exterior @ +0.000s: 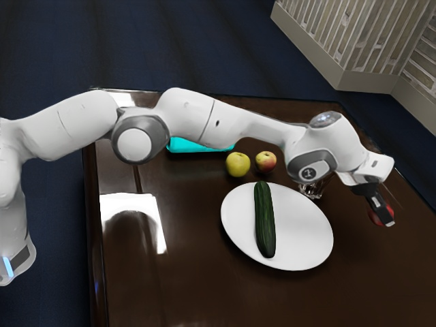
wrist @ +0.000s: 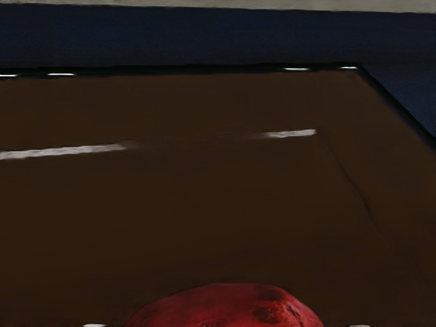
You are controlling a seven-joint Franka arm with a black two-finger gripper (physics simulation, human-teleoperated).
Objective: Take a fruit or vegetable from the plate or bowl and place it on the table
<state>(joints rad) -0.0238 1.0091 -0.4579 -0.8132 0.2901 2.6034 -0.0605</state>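
From far away, I see what looks like a room in a home. The shiny brown counter (exterior: 157, 293) has a white plate (exterior: 303, 231) with a cucumber (exterior: 264, 221) on it, and fruit (exterior: 238, 164) near. The floor (exterior: 170, 41) is dark blue.

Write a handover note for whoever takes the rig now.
Gripper: shut on the red fruit, off toward the exterior view's right, past the plate.
Job's things: the cucumber lies on the plate; two apples sit on the table beside it.
Done: red fruit gripped and away from the plate.
Left: set it down on the table, open the fingers, back off. I can't tell whether it touches the table, so check the height before releasing.
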